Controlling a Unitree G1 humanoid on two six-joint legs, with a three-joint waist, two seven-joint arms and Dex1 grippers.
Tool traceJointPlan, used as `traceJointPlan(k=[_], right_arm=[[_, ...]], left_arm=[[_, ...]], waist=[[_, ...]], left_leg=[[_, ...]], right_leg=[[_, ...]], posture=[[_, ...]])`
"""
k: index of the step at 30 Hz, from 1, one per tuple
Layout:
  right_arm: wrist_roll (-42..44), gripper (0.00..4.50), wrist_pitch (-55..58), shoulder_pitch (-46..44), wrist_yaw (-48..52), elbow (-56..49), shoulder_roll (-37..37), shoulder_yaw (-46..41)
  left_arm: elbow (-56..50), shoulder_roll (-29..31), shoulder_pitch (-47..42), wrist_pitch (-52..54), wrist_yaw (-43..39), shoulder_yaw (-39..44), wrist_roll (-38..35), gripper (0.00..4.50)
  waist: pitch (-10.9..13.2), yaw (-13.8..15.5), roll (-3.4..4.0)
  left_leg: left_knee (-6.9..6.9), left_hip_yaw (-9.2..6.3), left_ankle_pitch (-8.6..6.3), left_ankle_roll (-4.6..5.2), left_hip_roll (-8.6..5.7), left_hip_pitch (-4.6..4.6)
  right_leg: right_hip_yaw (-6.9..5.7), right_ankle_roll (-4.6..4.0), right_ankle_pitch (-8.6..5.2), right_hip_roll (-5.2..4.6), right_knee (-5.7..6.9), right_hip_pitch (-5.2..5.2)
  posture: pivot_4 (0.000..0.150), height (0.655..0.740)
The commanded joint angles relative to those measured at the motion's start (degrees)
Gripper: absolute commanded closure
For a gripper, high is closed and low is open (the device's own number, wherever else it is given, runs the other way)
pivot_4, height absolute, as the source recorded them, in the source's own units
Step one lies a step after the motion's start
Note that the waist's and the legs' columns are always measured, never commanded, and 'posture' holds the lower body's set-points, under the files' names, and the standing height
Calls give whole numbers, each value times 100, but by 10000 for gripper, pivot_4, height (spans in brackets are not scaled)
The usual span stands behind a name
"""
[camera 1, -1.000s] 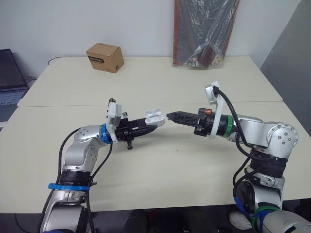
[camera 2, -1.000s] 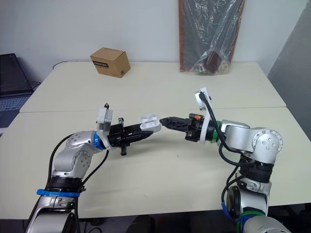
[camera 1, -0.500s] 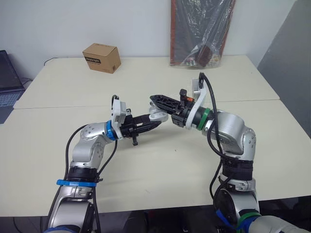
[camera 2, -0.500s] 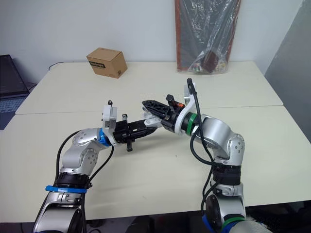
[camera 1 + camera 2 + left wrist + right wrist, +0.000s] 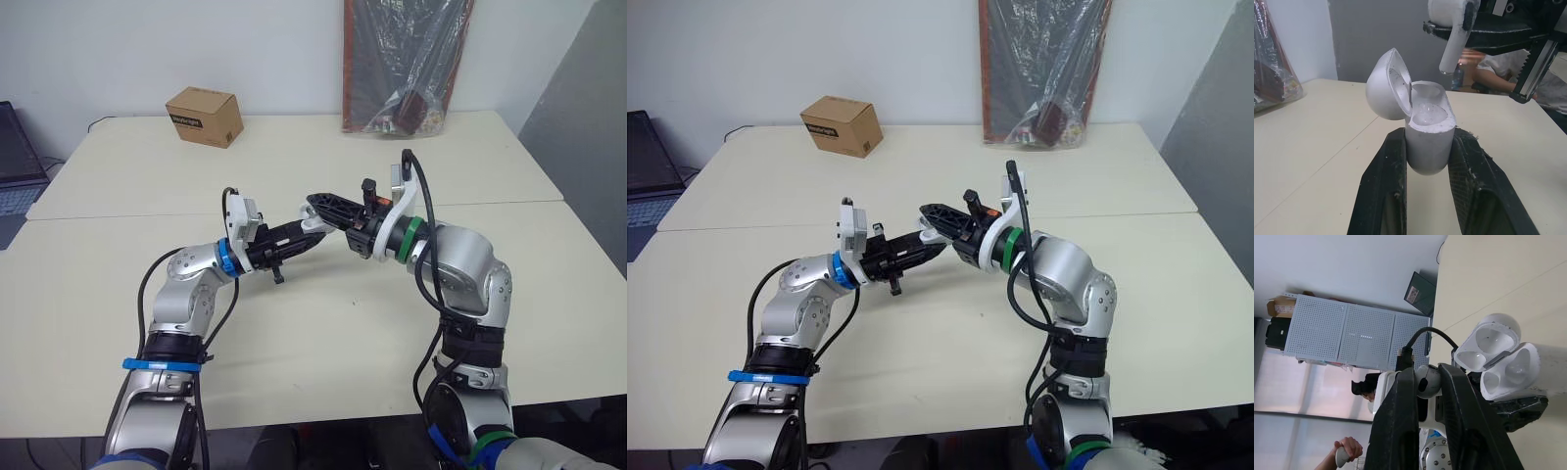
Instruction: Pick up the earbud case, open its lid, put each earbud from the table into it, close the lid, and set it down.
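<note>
Black-fingered, grips the earbud case (image 5: 1427,122) in the left tool (image 5: 1429,147) above the middle of the surface (image 5: 118,176), lid open and wells up, ready to receive the earbud (image 5: 1449,44) pinched just above it by the right tool (image 5: 318,203).

No legible text; dark label on cardboard box (image 5: 204,116) too small to read
</note>
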Motion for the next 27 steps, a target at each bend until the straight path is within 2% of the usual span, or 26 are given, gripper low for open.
traceJointPlan(k=[1,18,27], right_arm=[[151,41840,-69,-3,-28,-228,96,5],[151,41840,-361,-115,-271,-169,273,-13],[151,41840,-536,-53,-475,-277,348,76]], left_arm=[[-184,0,-147,3,16,113,-139,36490],[-660,-129,-17,210,205,52,-236,36490],[-1154,-430,134,180,833,83,-181,36490]], waist=[[0,0,0],[0,-2,0],[0,-1,1]], left_leg=[[0,0,0,0,0,0],[-1,0,0,0,0,-4],[-2,-1,0,0,0,-9]], right_leg=[[0,0,0,0,0,0],[1,3,-2,0,-2,-2],[0,4,-2,0,-7,-5]], posture=[[1500,7400],[1500,7400],[1500,7400]])
